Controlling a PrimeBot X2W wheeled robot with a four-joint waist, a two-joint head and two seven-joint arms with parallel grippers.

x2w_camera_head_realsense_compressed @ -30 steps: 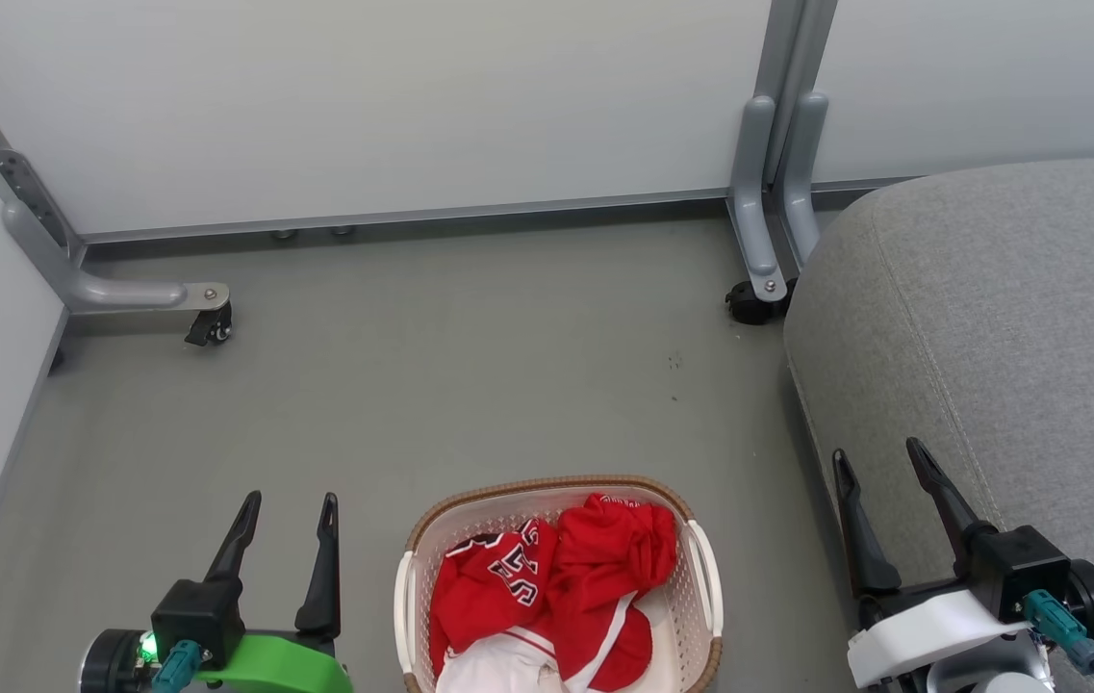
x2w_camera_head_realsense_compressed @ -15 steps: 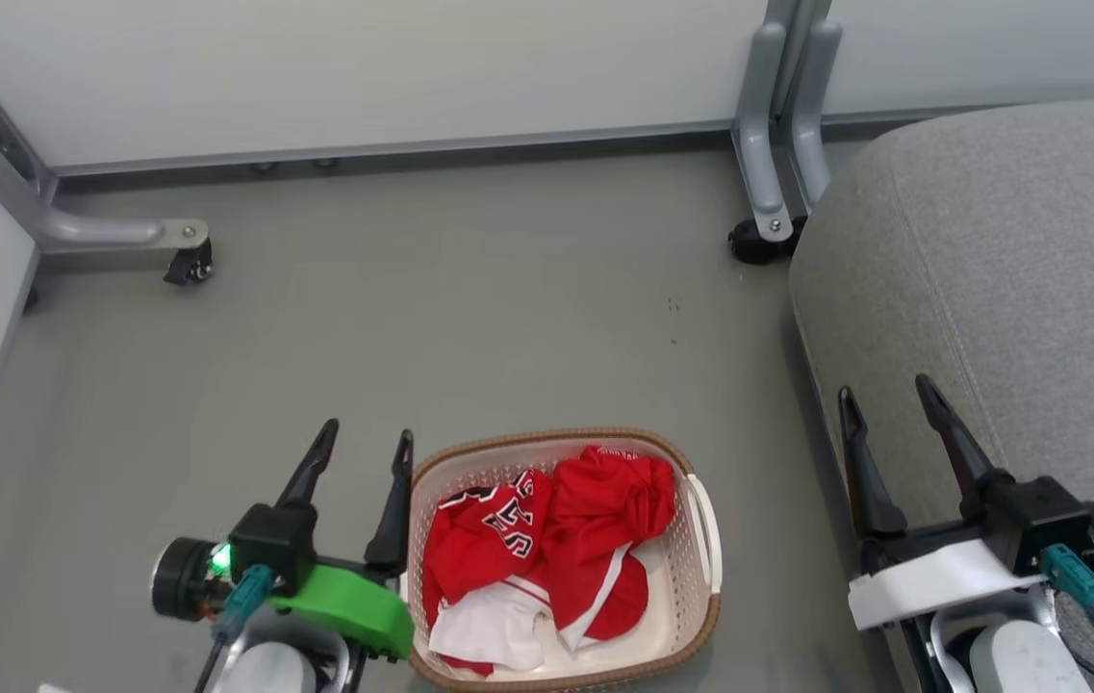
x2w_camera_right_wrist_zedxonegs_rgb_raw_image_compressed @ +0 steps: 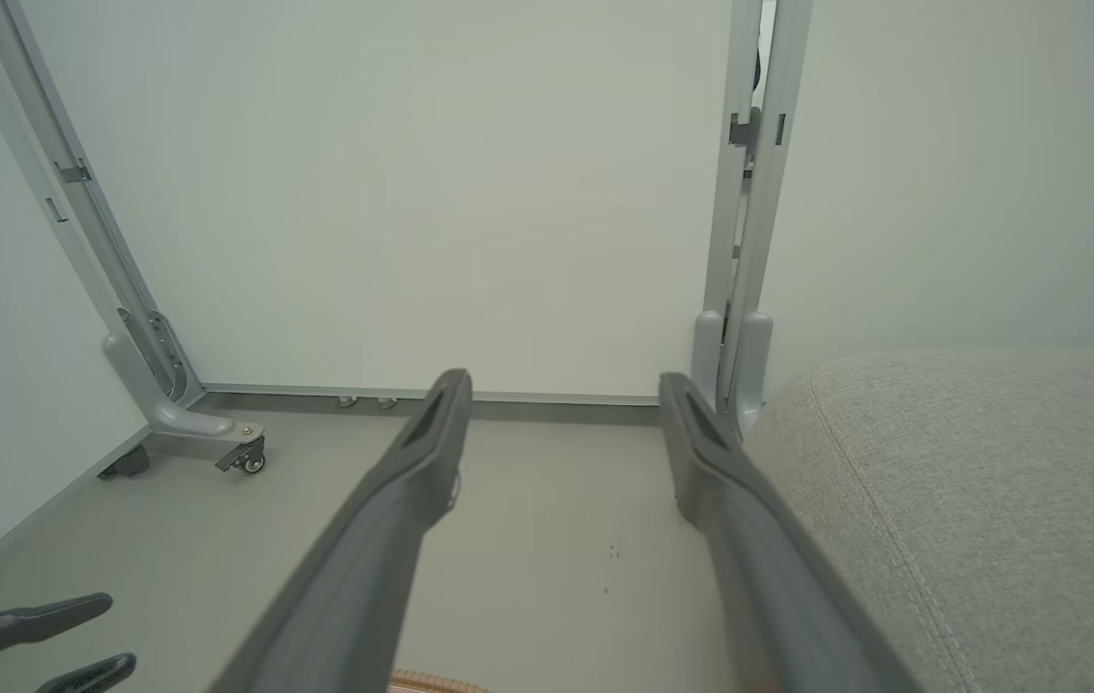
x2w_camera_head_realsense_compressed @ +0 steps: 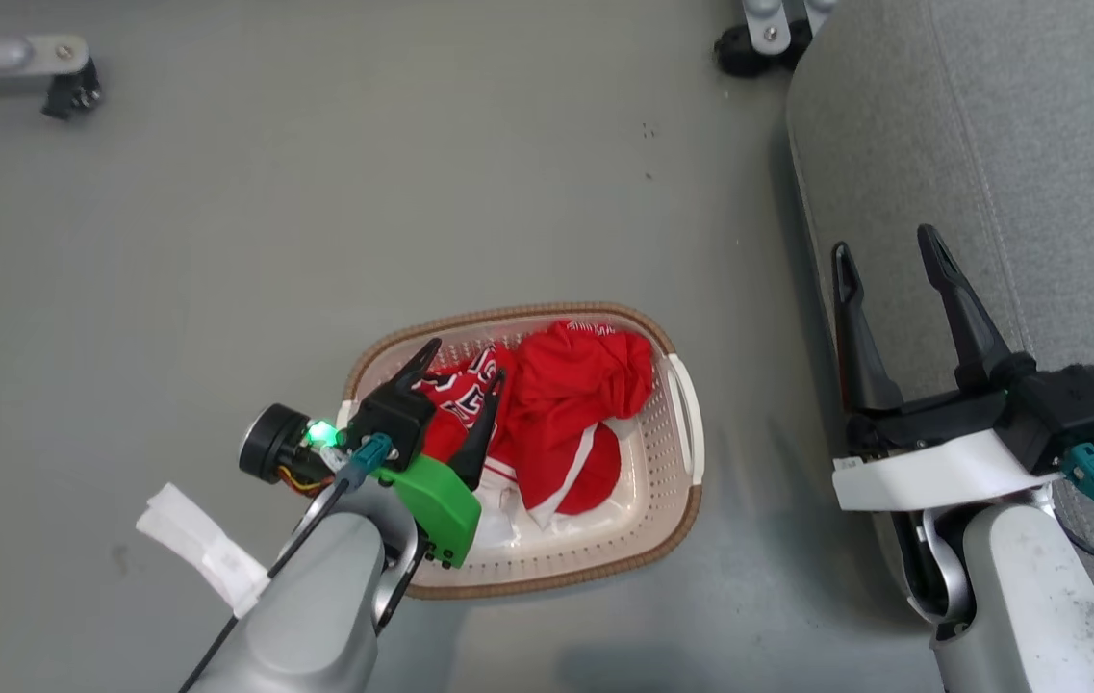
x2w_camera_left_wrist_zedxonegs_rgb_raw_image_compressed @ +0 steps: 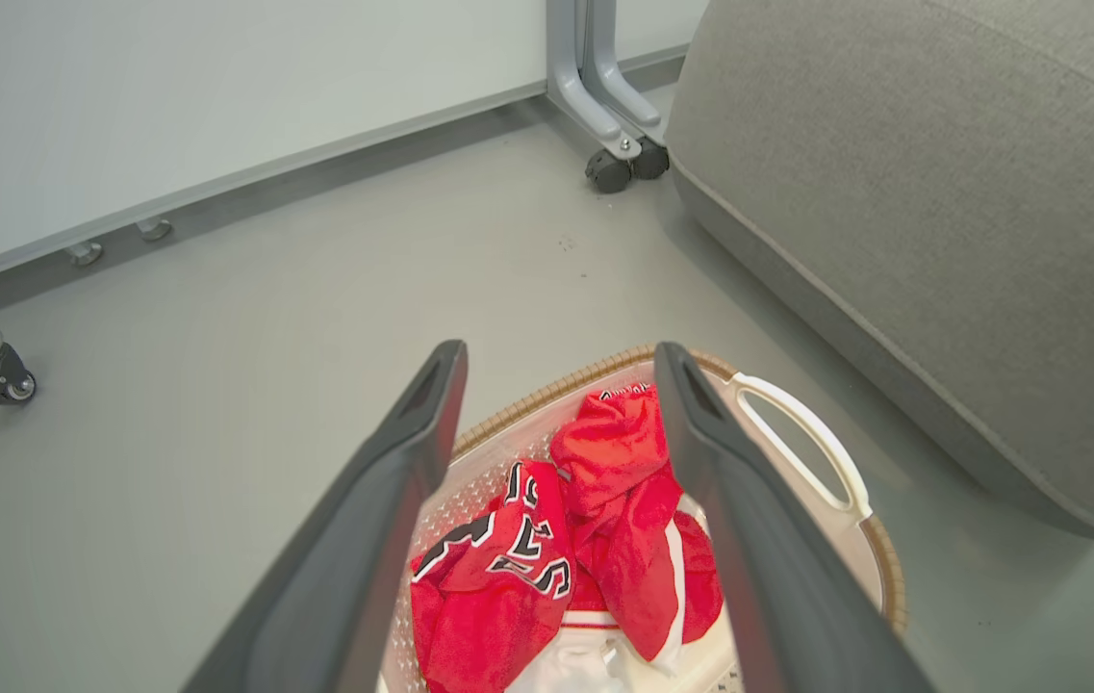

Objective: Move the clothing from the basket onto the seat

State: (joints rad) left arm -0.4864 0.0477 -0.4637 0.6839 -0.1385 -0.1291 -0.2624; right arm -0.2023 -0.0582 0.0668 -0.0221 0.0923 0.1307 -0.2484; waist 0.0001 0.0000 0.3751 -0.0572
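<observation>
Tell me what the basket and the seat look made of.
The basket looks like cream moulded plastic, fairly smooth, with perforated walls; its brown rim looks woven, possibly imitation. The seat looks like grey woven fabric upholstery, matte, with visible weave and a stitched seam.

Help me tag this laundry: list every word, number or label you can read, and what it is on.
Black-and-white block lettering on the red jersey: crumpled, only fragments show, no whole word readable.
Small white print at the top edge of the other red garment: too small to read.
On the basket and the seat: no text visible.
</observation>
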